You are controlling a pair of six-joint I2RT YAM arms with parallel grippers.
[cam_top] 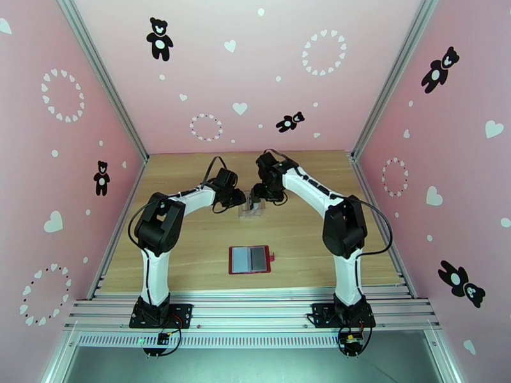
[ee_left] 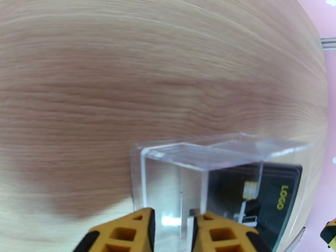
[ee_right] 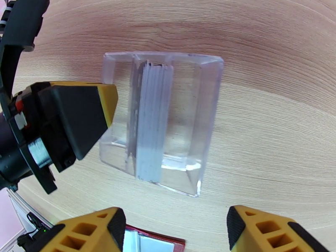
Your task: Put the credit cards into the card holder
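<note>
credit cards [ee_right: 153,118] stand on edge inside the clear tray [ee_left: 176,154]. your left gripper [ee_left: 172,232] straddles the tray's wall, likely to steady it; cannot tell if it pinches. right gripper [ee_right: 176,232] hovers spread above the tray. card holder [cam_top: 250,259] lies open, well apart.

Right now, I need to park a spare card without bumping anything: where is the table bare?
Bare table lies left of the card holder toward the left arm, right of it toward the right arm, and along the far strip behind the clear tray. Crowded at the tray: the left pincer and right pincer both close in there.
</note>
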